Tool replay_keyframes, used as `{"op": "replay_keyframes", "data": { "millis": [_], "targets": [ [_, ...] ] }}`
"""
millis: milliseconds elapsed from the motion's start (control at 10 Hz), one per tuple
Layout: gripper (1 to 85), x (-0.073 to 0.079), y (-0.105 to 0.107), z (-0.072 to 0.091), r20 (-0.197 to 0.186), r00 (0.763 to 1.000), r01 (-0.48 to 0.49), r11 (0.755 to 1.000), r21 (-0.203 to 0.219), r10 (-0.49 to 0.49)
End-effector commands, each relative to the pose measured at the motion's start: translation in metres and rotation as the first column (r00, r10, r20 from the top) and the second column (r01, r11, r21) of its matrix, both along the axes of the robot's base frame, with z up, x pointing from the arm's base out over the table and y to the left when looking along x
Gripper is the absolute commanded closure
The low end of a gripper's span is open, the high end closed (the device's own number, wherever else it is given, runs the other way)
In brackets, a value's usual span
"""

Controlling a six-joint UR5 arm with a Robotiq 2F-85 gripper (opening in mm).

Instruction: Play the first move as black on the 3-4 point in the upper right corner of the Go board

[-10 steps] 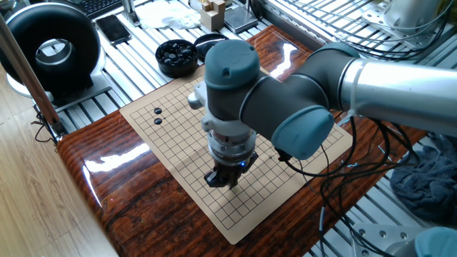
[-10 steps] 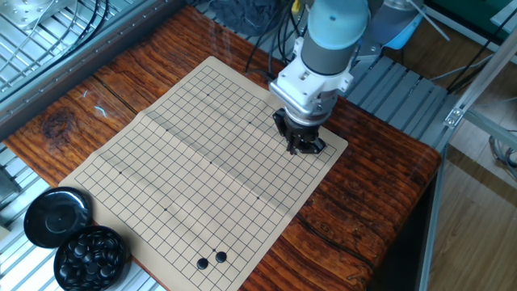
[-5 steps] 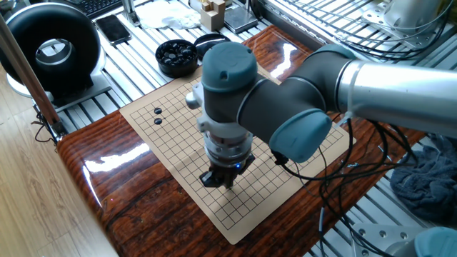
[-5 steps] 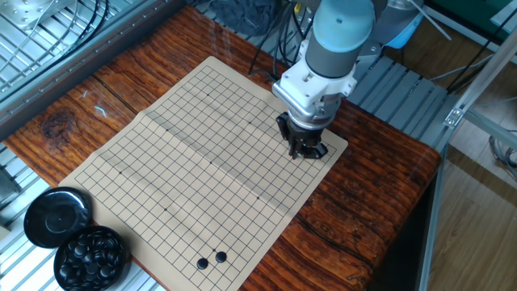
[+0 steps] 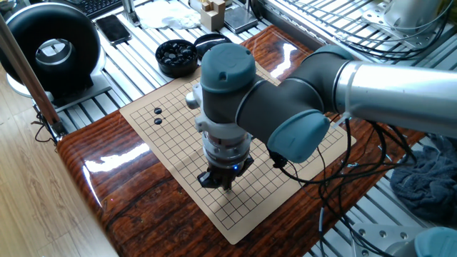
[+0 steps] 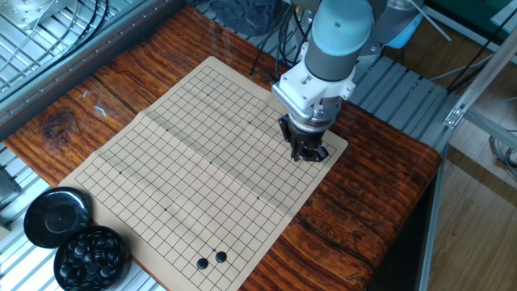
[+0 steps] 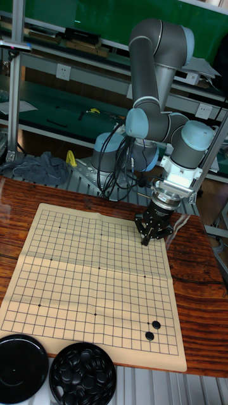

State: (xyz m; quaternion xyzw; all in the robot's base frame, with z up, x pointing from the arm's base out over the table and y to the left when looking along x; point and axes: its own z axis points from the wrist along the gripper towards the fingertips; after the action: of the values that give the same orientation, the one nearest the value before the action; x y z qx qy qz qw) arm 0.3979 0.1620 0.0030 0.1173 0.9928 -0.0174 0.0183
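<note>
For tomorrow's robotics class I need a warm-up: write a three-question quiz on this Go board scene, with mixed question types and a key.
1. True or false: two small glossy black stones already lie on the tan gridded Go board.
2. Multiple choice: the two-finger end effector is A) over the round black bowl full of stones, B) low over a corner of the board far from that bowl, C) off the wooden table.
3. Fill in: the round black lid sits ____ the full bowl.

Key: 1 true; 2 B; 3 beside.
</note>
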Motion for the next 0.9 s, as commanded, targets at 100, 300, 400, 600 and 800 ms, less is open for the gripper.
{"op": "replay_keyframes", "data": {
  "millis": [100,300,400,600,800],
  "targets": [
    [84.3,-0.004,0.008,-0.004,-0.015,1.0,0.014,1.0,0.015,-0.014],
    [84.3,-0.02,0.003,0.003,-0.071,0.993,-0.089,0.996,0.006,0.089],
    [84.3,-0.022,0.0,0.005,-0.081,0.99,-0.113,0.994,0.002,0.113],
    [84.3,-0.015,-0.005,0.003,-0.058,0.991,-0.124,0.991,-0.05,0.121],
    [84.3,-0.007,-0.006,0.007,-0.035,0.995,-0.096,0.993,-0.076,0.093]
  ]
}}
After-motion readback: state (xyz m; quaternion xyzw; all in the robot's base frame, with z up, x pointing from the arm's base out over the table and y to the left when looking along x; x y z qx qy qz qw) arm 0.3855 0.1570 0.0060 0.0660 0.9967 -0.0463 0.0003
